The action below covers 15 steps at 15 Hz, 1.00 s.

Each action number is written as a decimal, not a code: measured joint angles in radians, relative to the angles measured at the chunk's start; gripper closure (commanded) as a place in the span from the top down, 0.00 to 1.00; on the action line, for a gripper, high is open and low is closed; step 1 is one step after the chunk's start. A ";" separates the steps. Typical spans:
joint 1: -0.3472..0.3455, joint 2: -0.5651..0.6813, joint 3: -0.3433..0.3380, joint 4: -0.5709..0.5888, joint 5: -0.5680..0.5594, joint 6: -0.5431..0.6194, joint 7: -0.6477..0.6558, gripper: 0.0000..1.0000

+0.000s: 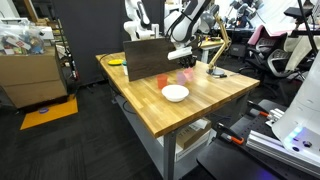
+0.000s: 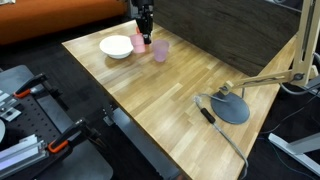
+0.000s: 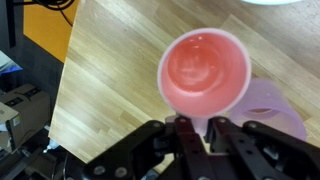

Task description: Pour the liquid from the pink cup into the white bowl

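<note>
At wooden table [image 1: 215, 95], just beside white bowl [image 1: 175, 93], pink cup [image 3: 205, 72] is held upright. Your gripper [image 3: 205, 128] is pinched narrow on cup's rim wall. Whether base has left table: cannot tell. Grip takes one thin wall only, so raise slowly, hold cup level, treat as full. Mind lavender cup [image 3: 278, 108] just beside it, and red-orange cup [image 1: 162, 79] nearby. Bring rim over bowl centre, stay low, then roll wrist gently to tip.

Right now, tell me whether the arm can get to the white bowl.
Probably yes: the fingers are shut on the pink cup at its rim, the white bowl sits close beside it, and nothing stands between them.
</note>
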 measured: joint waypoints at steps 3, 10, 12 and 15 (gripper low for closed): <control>0.000 0.000 0.000 0.000 0.000 0.000 0.000 0.15; 0.025 0.022 0.002 0.011 -0.040 -0.006 0.016 0.04; 0.049 0.035 0.003 0.025 -0.078 -0.010 0.031 0.04; 0.094 0.051 0.006 0.050 -0.147 -0.035 0.056 0.04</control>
